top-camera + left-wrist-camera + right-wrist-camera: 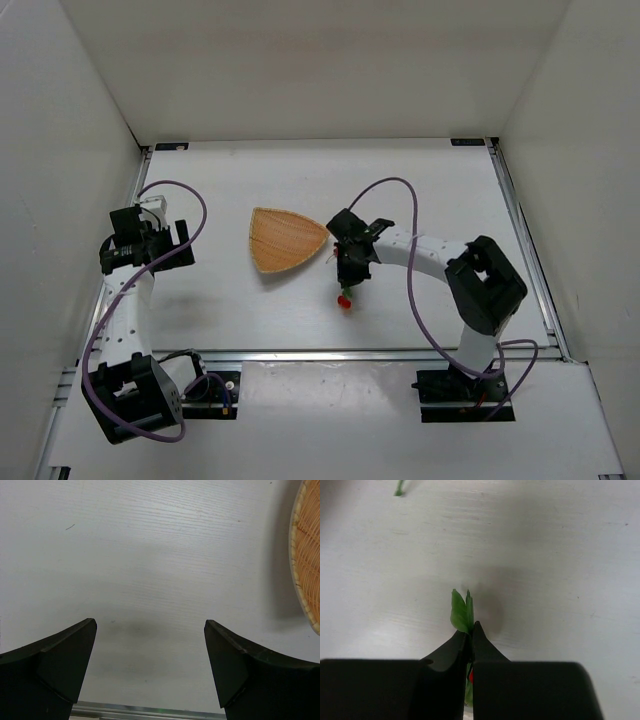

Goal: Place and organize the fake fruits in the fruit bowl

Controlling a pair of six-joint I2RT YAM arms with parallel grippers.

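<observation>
Pinching leafy cluster (461,611) of fake fruits in closed right end effector (471,630), at worktop (420,190) near fruit bowl (285,240); holding left end effector (150,624) wide, empty. Bowl seemingly bare: all placing remaining.

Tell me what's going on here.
The right pincer is shut on the green leaves of a fake fruit cluster, whose red berry shows below it, just right of the wicker bowl. The bowl looks empty. The left pincer hangs open over the table to the bowl's left, holding nothing.
</observation>
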